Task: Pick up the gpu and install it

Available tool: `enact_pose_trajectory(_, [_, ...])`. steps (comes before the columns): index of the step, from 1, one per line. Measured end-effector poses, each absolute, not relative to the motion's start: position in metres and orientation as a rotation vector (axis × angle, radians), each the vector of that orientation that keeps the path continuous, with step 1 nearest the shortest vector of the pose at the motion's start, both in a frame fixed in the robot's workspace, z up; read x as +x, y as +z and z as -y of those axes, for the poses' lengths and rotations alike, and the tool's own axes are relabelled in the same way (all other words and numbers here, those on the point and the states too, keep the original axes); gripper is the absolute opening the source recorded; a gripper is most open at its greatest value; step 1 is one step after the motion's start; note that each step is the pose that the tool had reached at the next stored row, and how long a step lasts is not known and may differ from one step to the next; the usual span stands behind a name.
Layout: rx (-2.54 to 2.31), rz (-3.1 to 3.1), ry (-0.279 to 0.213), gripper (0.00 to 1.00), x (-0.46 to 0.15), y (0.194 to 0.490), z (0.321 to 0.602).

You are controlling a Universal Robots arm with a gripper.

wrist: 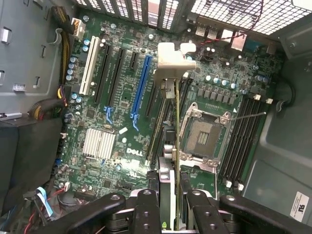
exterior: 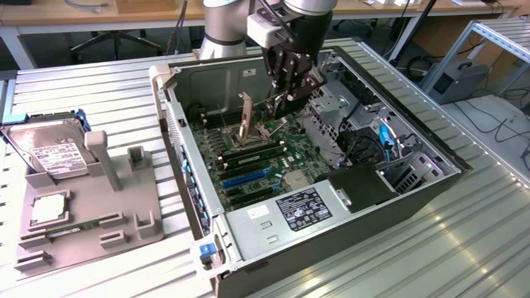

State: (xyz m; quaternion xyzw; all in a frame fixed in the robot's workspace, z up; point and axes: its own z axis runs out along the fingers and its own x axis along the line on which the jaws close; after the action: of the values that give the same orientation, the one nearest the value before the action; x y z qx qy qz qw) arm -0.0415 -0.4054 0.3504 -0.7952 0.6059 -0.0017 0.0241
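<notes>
**GPU pinched edge-on above the motherboard**

Jaws pressed against both faces of the gpu point(wrist: 169, 146), pinching it between the black fingers point(wrist: 146, 214) at the bottom centre of the wrist frame. The gripper point(wrist: 168, 214) holds the card on edge, so it reads as a thin strip running up the frame, ending in a pale metal bracket point(wrist: 170, 61) at upper centre.

Under the card lies the green motherboard point(wrist: 117, 161), with the blue slot point(wrist: 141, 87) just beside the card and the open CPU socket point(wrist: 202, 134) on its other side. Whether the card touches the board cannot be told.

In the exterior view the gripper point(exterior: 286, 93) hangs inside the open computer case point(exterior: 348, 230) at upper centre, the card point(exterior: 247, 121) hanging below it. At the exterior view's left, a grey parts holder point(exterior: 91, 211) stands on the slatted metal table point(exterior: 463, 248), carrying a hard drive point(exterior: 54, 152).
</notes>
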Motion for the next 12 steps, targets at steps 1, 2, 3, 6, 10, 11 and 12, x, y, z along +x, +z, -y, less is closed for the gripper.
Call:
enact_pose_trajectory(1, [-2.465,-1.869,-0.005,0.27,-0.0416,0.3503,0.4054])
enact_pose_trajectory(2, [-2.469,-1.864,-0.005,0.27,-0.0416,0.3503,0.4054])
enact_pose_trajectory(3, [-2.474,-1.858,-0.005,0.27,-0.0415,0.3502,0.4054])
enact_pose_trajectory(6, [-2.487,-1.839,-0.004,0.27,-0.0416,0.3501,0.4054])
enact_pose_trajectory(10, [-2.504,-1.817,-0.004,0.27,-0.0416,0.3500,0.4054])
enact_pose_trajectory(11, [-2.508,-1.811,-0.004,0.27,-0.0415,0.3499,0.4054])
enact_pose_trajectory(12, [-2.512,-1.805,-0.003,0.27,-0.0415,0.3499,0.4054])
